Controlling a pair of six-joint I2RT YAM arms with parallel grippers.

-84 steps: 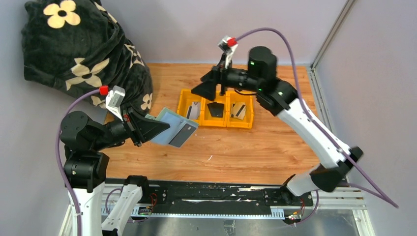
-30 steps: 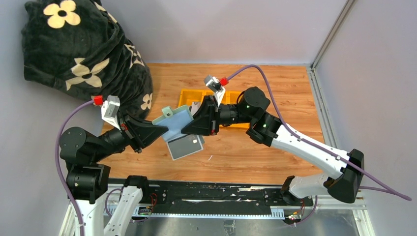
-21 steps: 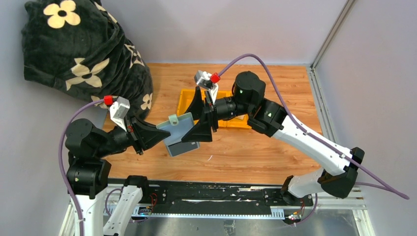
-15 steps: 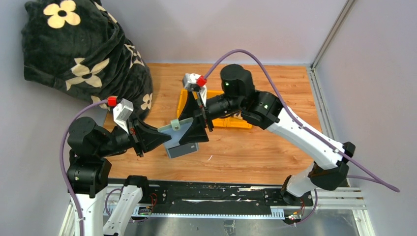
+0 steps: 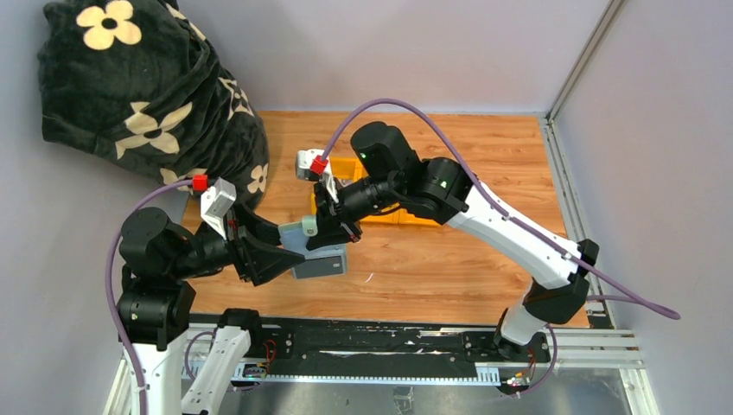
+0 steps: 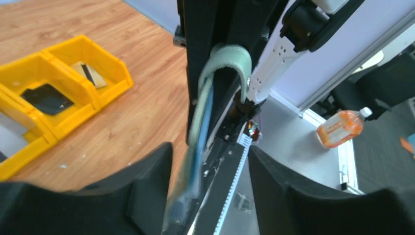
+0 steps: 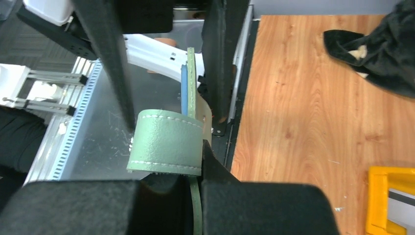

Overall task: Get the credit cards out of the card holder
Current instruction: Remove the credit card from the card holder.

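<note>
Right gripper (image 7: 195, 180) is clamping the card holder (image 7: 166, 142) at its clasp end, holding it edge-on in the air. Left gripper (image 6: 209, 149) is sitting spread around the opposite end, fingers not pinching. Three credit cards (image 6: 46, 98) are lying in the yellow tray (image 6: 122, 81), one per compartment.
</note>
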